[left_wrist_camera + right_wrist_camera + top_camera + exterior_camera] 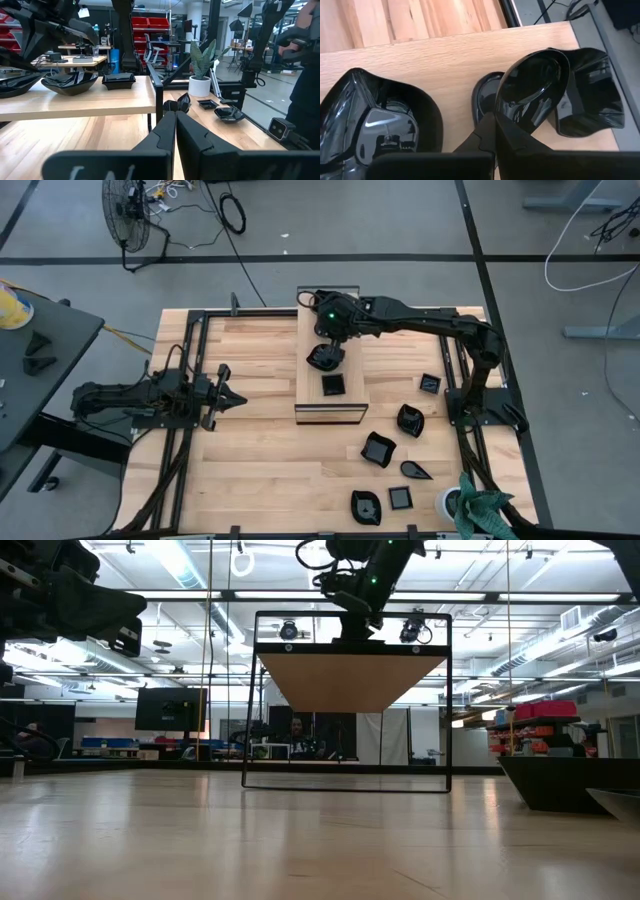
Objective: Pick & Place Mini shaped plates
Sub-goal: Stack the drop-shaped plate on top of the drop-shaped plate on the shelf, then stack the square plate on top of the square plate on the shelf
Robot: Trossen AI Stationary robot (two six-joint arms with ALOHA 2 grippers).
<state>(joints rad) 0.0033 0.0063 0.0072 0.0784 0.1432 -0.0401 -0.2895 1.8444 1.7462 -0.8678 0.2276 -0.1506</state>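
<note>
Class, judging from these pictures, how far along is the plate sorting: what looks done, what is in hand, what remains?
Done: a square plate sits on the raised wooden board. In hand: the right gripper is shut on a glossy plate over the board. Left: six loose plates lie on the table. The left gripper waits, shut and empty.

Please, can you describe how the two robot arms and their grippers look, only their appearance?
Both arms are dark, almost black, built from jointed segments. The right arm shows a small green light near its wrist. The left arm ends in two pointed fingers. Seen close, the left gripper and right gripper each have two matte black, wedge-shaped fingers on a blocky black base.
</note>
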